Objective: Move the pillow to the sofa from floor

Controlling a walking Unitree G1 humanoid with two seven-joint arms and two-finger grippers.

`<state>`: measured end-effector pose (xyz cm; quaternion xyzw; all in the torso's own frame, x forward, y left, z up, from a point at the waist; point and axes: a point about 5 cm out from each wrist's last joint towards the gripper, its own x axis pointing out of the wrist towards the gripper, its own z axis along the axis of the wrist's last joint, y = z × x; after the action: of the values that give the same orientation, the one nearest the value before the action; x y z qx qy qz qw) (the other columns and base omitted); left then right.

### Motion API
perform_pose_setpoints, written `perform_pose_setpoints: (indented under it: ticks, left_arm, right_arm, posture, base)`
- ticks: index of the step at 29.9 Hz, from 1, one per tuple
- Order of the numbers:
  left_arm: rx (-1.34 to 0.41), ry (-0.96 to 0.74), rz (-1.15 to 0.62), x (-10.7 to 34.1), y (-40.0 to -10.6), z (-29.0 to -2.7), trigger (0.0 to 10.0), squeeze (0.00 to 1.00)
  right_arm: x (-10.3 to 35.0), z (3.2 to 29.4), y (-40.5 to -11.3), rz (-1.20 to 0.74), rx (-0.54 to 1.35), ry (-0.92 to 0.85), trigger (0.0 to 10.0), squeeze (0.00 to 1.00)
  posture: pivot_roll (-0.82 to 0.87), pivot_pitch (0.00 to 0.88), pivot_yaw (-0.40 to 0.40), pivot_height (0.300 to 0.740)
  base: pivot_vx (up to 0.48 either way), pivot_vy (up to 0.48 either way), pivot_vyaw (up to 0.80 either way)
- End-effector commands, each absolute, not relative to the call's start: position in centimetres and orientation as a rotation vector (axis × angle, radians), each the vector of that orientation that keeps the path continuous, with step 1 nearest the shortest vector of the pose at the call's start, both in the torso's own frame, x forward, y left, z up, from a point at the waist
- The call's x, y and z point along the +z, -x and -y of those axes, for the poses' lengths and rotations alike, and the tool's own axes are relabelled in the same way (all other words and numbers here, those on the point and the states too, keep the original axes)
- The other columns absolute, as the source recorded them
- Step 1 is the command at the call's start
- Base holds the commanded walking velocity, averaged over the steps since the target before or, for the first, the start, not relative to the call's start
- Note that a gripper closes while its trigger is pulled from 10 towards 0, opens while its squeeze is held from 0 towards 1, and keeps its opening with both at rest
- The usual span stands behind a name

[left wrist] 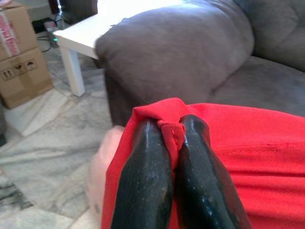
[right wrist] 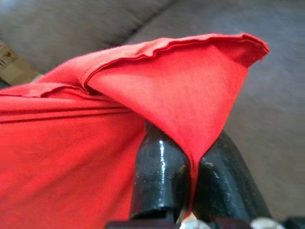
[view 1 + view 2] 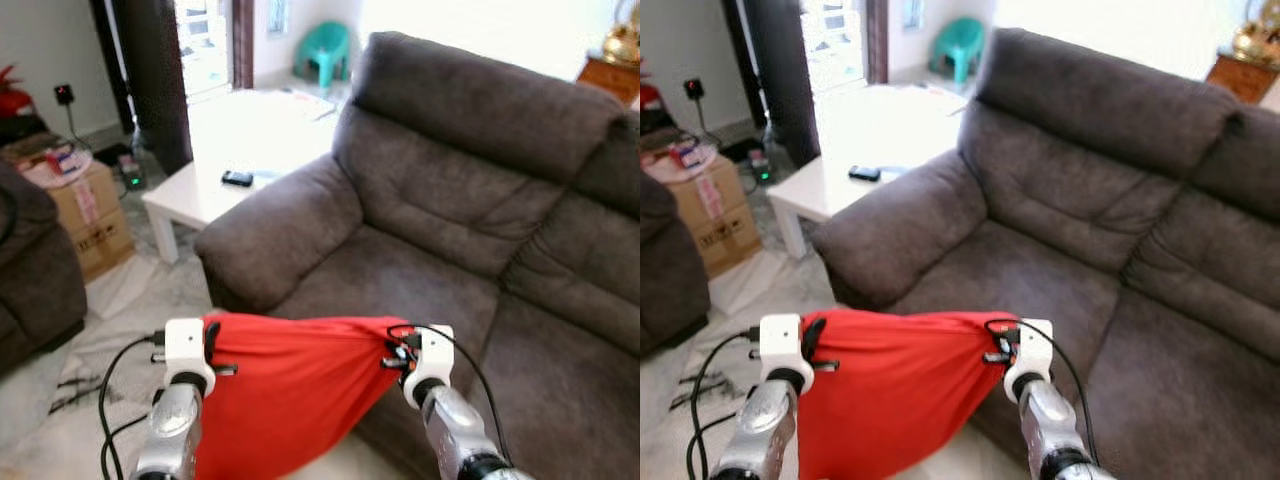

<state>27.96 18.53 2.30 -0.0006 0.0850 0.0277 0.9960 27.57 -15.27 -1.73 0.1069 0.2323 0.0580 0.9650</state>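
A red pillow (image 3: 285, 395) hangs stretched between my two grippers, low in front of the grey sofa (image 3: 450, 200) and level with its seat's front edge. My left gripper (image 3: 212, 340) is shut on the pillow's left top corner. The left wrist view has the two black fingers (image 1: 147, 157) of that gripper (image 1: 171, 126) pinching a fold of red cloth (image 1: 248, 157). My right gripper (image 3: 392, 350) is shut on the right top corner. In the right wrist view this gripper (image 2: 193, 162) clamps the red fabric (image 2: 95, 143) in front of the sofa seat.
The sofa armrest (image 3: 280, 235) lies just beyond the pillow. A white coffee table (image 3: 190, 195) with a small black device (image 3: 237, 178) stands behind it. A cardboard box (image 3: 90, 215) and a dark armchair (image 3: 30, 270) are at the left. Cables trail on the marble floor (image 3: 120, 330).
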Motion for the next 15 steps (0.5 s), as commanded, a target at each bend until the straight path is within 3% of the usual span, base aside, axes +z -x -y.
perform_pose_setpoints:
  ticks: [1,15]
  left_arm:
    - [0.122,-0.011,-0.164,2.36,-27.75,-19.97,10.0,0.0]
    - [0.113,-0.007,-0.165,2.32,-27.77,-19.77,10.0,0.0]
  right_arm:
    - [0.01,18.43,-28.92,-0.367,-0.014,-0.216,10.0,0.0]
    - [0.07,18.42,-29.0,-0.366,-0.012,-0.219,10.0,0.0]
  posture:
    - [0.21,0.0,-0.148,0.74]
    - [0.21,0.0,-0.153,0.74]
  base:
    - [0.0,-0.326,0.0]
    - [0.0,-0.324,-0.68]
